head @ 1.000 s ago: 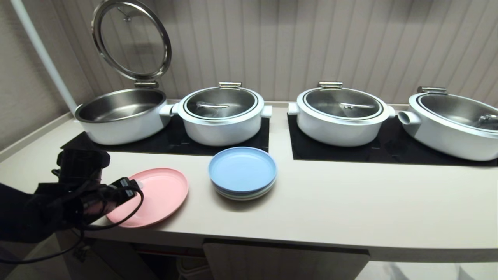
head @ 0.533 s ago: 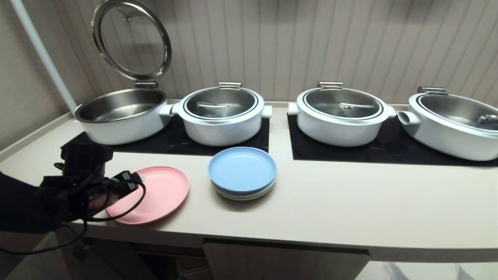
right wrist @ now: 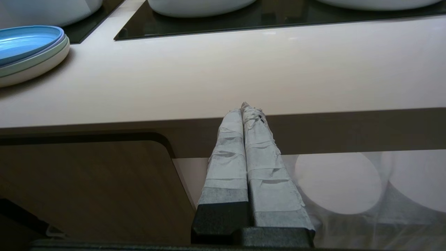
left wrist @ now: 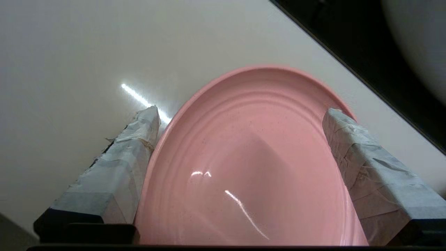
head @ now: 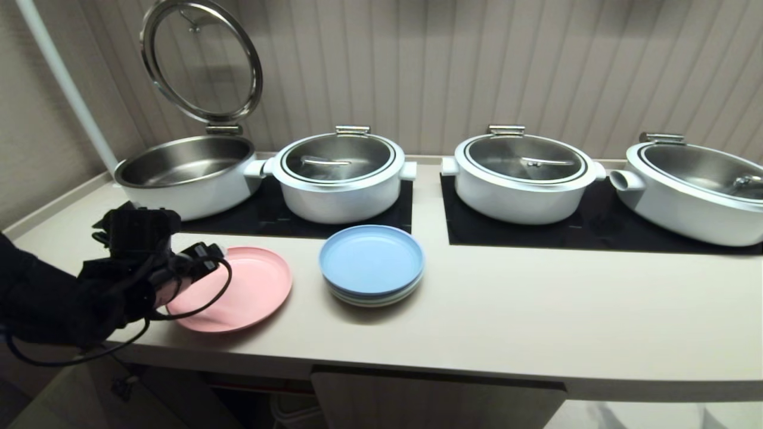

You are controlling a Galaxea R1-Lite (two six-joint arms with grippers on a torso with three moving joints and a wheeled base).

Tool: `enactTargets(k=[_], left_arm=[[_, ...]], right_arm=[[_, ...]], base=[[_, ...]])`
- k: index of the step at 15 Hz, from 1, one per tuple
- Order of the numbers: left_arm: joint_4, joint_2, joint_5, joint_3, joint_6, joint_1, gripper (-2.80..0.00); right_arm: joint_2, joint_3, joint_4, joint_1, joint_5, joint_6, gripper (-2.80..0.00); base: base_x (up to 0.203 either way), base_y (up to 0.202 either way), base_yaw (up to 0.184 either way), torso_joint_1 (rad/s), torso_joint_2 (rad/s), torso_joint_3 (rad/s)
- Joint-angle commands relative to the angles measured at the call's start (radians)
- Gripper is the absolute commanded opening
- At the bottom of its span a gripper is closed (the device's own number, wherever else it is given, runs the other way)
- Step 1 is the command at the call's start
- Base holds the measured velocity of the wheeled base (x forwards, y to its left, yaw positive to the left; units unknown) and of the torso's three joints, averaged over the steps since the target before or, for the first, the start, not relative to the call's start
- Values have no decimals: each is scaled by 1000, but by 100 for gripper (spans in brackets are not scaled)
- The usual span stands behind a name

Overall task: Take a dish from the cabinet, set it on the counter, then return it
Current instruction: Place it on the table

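Left gripper (head: 205, 262) has shifted up and back along the counter (head: 506, 322) since a second ago; dish (head: 238, 297) nudged slightly with it. Head view hides the fingers behind the wrist. Left wrist view shows them: taped fingers (left wrist: 122, 167) spread wide either side of the pink dish (left wrist: 251, 164), which lies flat on the counter near the front-left edge. Right gripper (right wrist: 245, 108) only appears in its own wrist view, fingers pressed together, parked below the counter edge by the cabinet (right wrist: 87, 188).

Cream counter (head: 506, 316) with 2 black cooktop panels (head: 596, 229), 4 pots (head: 524, 179), pink dish (head: 238, 292), blue-topped plate stack (head: 371, 265).
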Motion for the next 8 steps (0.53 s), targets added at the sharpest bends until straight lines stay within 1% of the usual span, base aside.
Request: enactTargets(k=[1,6,8], left_arm=[[-53,38,5,3,23,-4,0],[-56,47,11,-2,30,-18,0],[-59,40,18,-1,67,-23,0]], right_arm=[[0,0,-1,0,0,0,-280],[0,0,-1,0,0,0,-280],[0,0,-1,0,0,0,-280]], base=[[0,0,0,0,0,0],[0,0,0,0,0,0],[0,0,0,0,0,0]])
